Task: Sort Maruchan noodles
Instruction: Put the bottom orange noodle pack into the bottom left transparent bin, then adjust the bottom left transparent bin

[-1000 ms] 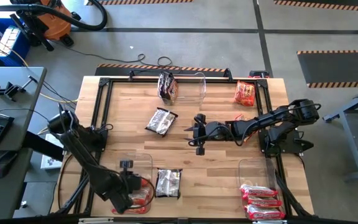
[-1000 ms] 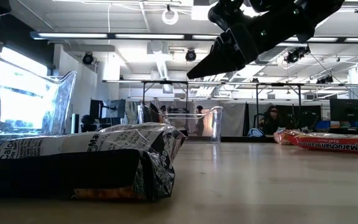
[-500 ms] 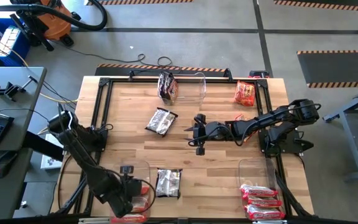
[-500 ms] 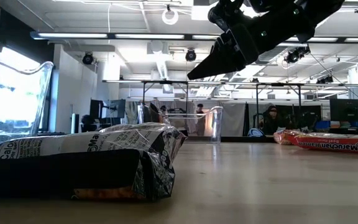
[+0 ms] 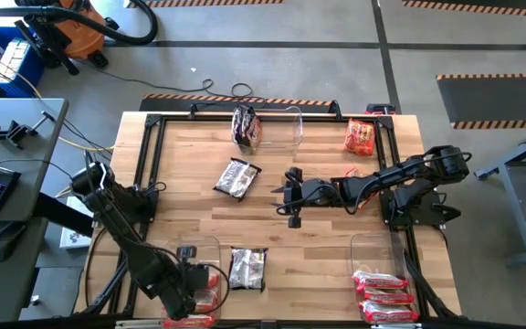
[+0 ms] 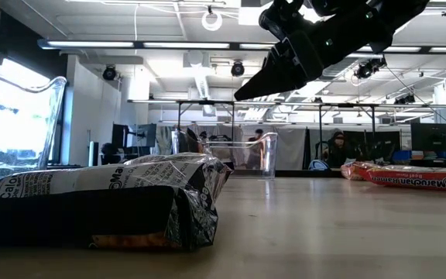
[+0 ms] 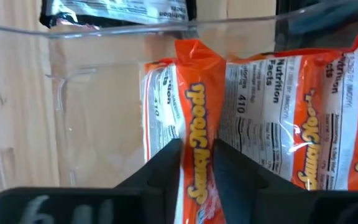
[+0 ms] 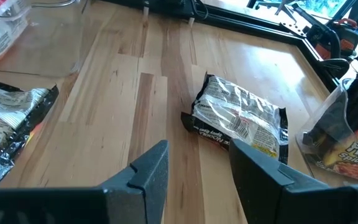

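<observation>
The left claw pinches the edge of a thin orange crinkly plastic noodle packet; light, slippery, brittle inside. The right claw hovers released above bare table near a black-silver packet.

Both robot arms are dark, nearly black, made of long thin parts joined by round joints. The left arm and the right arm each end in two flat, pointed black fingers.
</observation>
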Controlling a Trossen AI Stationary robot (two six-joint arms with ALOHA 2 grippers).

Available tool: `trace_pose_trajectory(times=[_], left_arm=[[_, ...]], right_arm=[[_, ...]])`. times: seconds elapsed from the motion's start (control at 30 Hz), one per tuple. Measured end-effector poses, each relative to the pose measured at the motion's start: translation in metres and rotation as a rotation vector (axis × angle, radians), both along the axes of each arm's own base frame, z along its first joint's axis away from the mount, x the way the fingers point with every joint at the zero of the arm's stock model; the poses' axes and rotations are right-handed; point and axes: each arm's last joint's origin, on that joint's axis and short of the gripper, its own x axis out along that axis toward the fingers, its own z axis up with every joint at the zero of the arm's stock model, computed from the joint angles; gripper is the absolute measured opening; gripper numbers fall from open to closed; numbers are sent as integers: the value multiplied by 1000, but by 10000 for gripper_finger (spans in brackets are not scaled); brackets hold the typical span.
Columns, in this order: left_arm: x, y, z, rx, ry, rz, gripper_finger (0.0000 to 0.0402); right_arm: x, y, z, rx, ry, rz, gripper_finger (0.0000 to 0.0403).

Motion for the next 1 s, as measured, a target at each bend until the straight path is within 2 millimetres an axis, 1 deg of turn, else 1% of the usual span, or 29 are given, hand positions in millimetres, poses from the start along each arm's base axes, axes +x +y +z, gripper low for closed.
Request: trace_pose_trajectory(times=[0.13, 0.23, 0.33, 0.43, 0.5, 0.57, 0.8, 1.0], left_arm=[[0, 0, 1, -11, 1, -2, 51], [0, 3, 6, -30, -8, 24, 33], [-1, 8, 15, -54, -35, 61, 18], [-4, 14, 26, -45, -106, 80, 4], [-5, 22, 26, -27, -134, 120, 1], [-5, 32, 19, -11, -119, 168, 1], [-1, 62, -21, 113, -36, 267, 0], [-3, 76, -35, 202, -23, 302, 0]], right_arm=[[0, 0, 0, 0, 0, 0, 151], [0, 0, 0, 0, 3, 0, 151], [0, 0, -1, 0, 8, 0, 151], [-1, 0, -1, 2, 17, 7, 151], [-1, 1, -2, 15, 19, 18, 151], [-1, 1, -2, 29, 18, 23, 151], [-1, 1, -3, 31, 34, 26, 151], [-2, 1, -3, 31, 37, 25, 151]])
